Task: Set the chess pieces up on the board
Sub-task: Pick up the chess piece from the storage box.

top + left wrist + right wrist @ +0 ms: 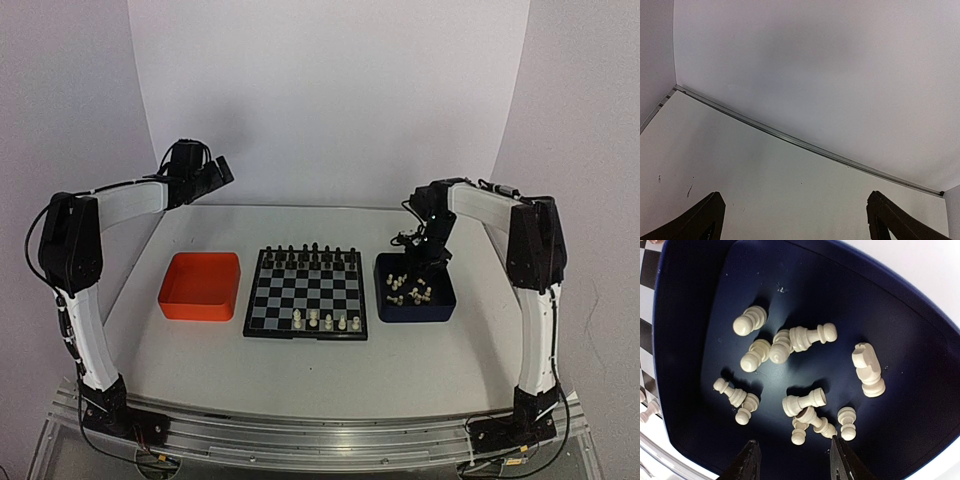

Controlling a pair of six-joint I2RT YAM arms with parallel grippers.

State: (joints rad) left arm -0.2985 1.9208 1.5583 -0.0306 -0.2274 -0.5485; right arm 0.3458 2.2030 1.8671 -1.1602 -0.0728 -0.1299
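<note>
Eleven white pieces [805, 336] lie tumbled in the blue tray [685, 340], which sits just right of the board [305, 336]. Five more stand along the board's near edge, and black pieces [305, 255] line its far edge. The right gripper [794, 450] hangs over the heap, jaws partly spread, pinching nothing. The left gripper [795, 197], spread wide, is raised beyond the orange tray [200, 310], well apart from the board.
</note>
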